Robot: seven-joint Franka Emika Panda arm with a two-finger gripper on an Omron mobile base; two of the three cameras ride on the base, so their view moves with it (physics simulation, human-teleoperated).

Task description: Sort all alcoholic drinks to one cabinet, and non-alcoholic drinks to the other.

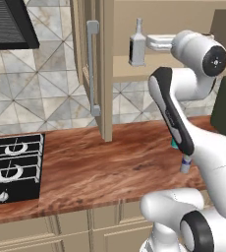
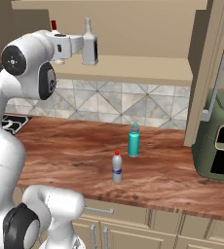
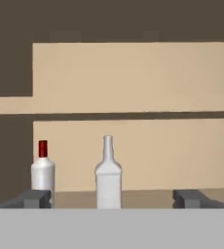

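So the gripper (image 3: 112,198) is up at the open wall cabinet (image 2: 133,68), jaws spread wide with nothing between them. In the hand view the two dark fingertips (image 3: 36,198) sit far apart at the bottom, and the squarish clear-grey bottle (image 3: 108,176) stands upright on the cabinet floor between them but further back, not touched by either tip. The slender white bottle (image 3: 43,172) with the dark red cap is just to the left of it in that view, also upright, a bit apart from the grey one. Above both runs the cabinet's one shelf (image 3: 133,115).

From the right base view the grey bottle sits right at the end of the hand, near the front edge of the cabinet floor, and just the red cap of the white one peeks over the arm. From the left base view you get the dark label on the grey bottle and the open door (image 1: 96,69) with its long grey bar handle (image 1: 92,68) swung out toward the camera.

Down on the wooden surface (image 2: 75,151) the other two are both standing: the teal bottle (image 2: 134,140) further back, and the small clear bottle (image 2: 117,167) with red cap and blue label nearer the front edge, close together but not touching. A stove (image 1: 12,167) is off to the left, and a green appliance (image 2: 218,146) sits at the right under the second open door (image 2: 209,73).
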